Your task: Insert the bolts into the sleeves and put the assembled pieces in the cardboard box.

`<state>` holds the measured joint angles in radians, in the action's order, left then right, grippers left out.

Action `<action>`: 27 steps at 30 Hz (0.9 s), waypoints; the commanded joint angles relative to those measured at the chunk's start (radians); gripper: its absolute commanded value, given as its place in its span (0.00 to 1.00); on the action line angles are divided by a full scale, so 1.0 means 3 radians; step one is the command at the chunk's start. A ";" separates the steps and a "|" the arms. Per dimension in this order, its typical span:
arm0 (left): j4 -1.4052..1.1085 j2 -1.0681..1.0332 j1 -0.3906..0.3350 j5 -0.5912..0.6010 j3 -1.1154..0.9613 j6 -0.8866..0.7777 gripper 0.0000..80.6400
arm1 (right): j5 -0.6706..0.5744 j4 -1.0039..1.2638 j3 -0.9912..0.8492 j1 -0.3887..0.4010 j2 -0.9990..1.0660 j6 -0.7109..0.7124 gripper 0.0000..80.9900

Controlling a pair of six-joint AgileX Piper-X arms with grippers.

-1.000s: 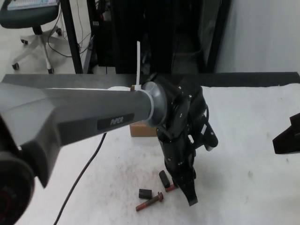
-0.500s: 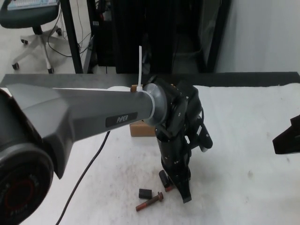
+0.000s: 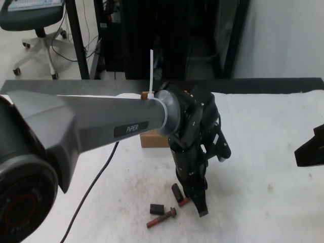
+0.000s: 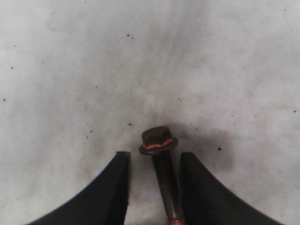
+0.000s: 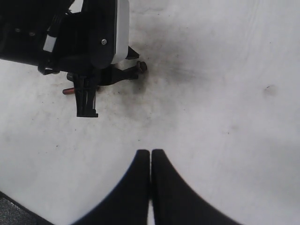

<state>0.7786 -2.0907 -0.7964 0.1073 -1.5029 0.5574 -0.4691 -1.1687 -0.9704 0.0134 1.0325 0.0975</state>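
bolt (image 4: 161, 154) | between spread left fingers (image 4: 111, 199) | right fingers (image 5: 133, 197) pressed together

One short word of pale lettering is in sight: it sits on a small dark plate (image 3: 130, 128) on the side of the left arm's grey link (image 3: 86, 119), up around eleven o'clock from the left gripper (image 3: 195, 205). It's the maker's mark. Over at eight o'clock in the high view, the big dark joint housing (image 3: 20, 207) carries a ring of red markings, far too fine to make out. That's all the writing there is.
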 commanded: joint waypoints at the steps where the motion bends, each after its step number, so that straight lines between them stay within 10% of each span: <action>1: -0.0037 -0.0009 0.0004 -0.0033 -0.0028 0.0010 0.41 | -0.0032 0.0006 0.0005 -0.0005 -0.0027 0.0038 0.01; 9: 0.0046 -0.0136 0.0004 -0.0033 -0.0028 -0.0006 0.39 | -0.0032 -0.0010 0.0005 -0.0005 -0.0027 0.0038 0.01; 14: 0.0071 -0.0146 0.0004 -0.0107 -0.0059 -0.0001 0.00 | -0.0032 -0.0009 0.0005 -0.0005 -0.0027 0.0064 0.01; 27: 0.0786 0.0182 -0.0005 -0.0134 -0.1163 -0.0449 0.00 | -0.0032 -0.0009 0.0005 -0.0005 -0.0027 0.0064 0.01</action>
<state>0.9951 -2.1066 -0.7982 0.0743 -1.7913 0.4472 -0.4691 -1.1687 -0.9704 0.0134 1.0325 0.1046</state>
